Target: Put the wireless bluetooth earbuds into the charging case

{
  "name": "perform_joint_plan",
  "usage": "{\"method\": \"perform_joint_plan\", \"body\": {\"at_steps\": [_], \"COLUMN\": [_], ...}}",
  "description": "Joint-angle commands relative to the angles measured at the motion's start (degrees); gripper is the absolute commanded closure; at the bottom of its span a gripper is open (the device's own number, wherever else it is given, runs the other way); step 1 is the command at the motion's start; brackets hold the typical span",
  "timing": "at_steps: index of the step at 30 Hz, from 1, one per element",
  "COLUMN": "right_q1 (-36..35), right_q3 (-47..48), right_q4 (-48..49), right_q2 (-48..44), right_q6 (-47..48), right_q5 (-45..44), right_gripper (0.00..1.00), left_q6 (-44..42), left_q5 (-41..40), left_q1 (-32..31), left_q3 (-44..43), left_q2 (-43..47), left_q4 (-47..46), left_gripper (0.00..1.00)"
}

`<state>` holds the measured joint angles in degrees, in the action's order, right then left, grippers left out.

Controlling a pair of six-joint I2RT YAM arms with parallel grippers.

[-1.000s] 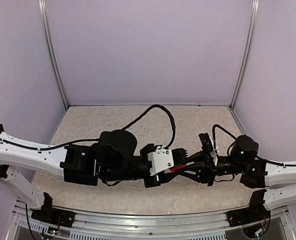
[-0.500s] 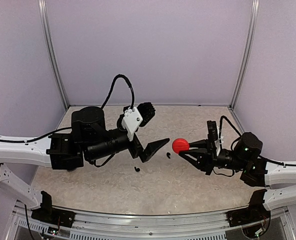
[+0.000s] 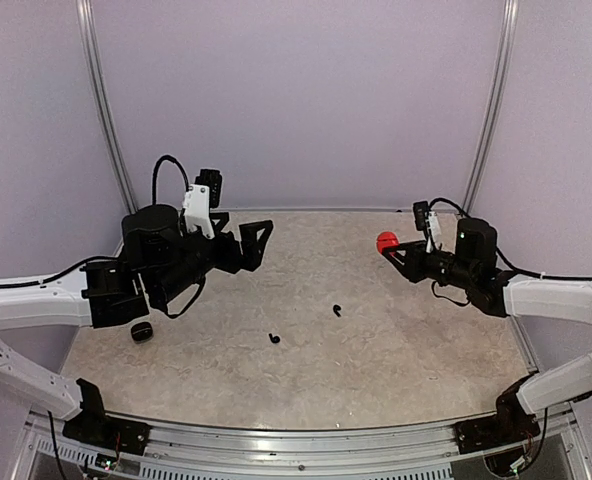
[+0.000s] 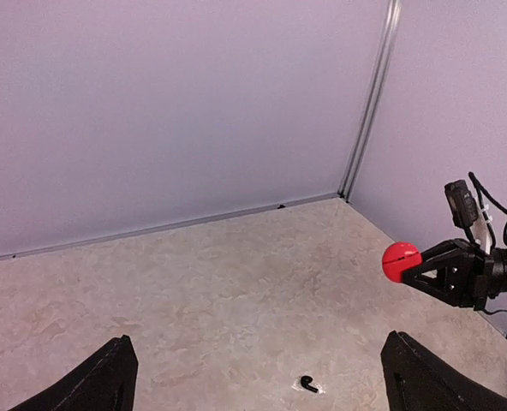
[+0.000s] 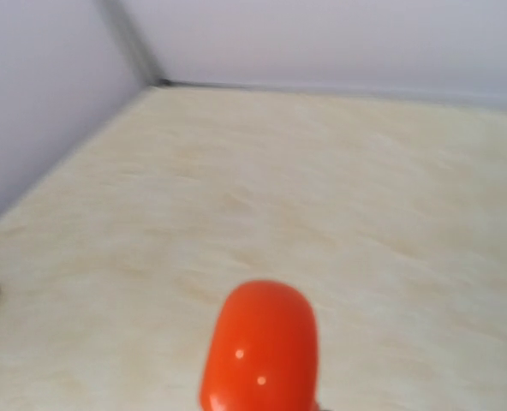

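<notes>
**Case held, buds waiting**

The right gripper [image 3: 394,248] is clenching what seems to be the red charging case [image 3: 387,243] at its fingertips. The left gripper [image 4: 259,342] is hanging released, empty. One black earbud [image 4: 307,384] is lying below, between its fingers, and a second black earbud [image 3: 273,338] is lying nearby. The next move is probably setting the case down on the table. No writing is showing.

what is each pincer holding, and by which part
Right pincer: shut on the red charging case, gripped at one end. Left pincer: open, holding nothing.

Red charging case [image 5: 258,347] blurry & cut off at btm edge of R wrist view
</notes>
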<state>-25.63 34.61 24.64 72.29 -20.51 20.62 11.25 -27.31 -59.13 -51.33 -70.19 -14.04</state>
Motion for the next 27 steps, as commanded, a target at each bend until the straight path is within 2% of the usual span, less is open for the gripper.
{"method": "perform_joint_plan", "body": {"at_steps": [1, 8, 14, 22, 27], "right_q1": [7.04, 11.92, 14.63, 15.14, 15.06], "right_q3": [3.61, 11.04, 17.01, 23.61, 25.76], "right_q4": [-3.68, -7.65, -11.69, -15.38, -15.75], "right_q2": [9.60, 22.28, 29.19, 37.76, 40.91], "right_q6": [-1.92, 0.51, 2.71, 5.09, 5.12], "right_q5": [5.02, 6.50, 6.46, 9.94, 11.07], "right_gripper": [1.00, 1.00, 0.92, 0.88, 0.82], "left_q6": [10.99, 12.59, 12.75, 13.75, 14.38], "left_q5": [-3.10, -2.12, -2.08, -0.27, -0.11], "left_q1": [3.57, 5.59, 6.31, 8.37, 9.05], "left_q3": [1.21, 4.19, 5.73, 7.42, 8.28], "left_q2": [2.11, 3.72, 4.12, 5.46, 6.10], "left_q4": [4.90, 4.68, 4.86, 5.46, 5.97], "left_gripper": [0.01, 0.01, 0.01, 0.01, 0.01]}}
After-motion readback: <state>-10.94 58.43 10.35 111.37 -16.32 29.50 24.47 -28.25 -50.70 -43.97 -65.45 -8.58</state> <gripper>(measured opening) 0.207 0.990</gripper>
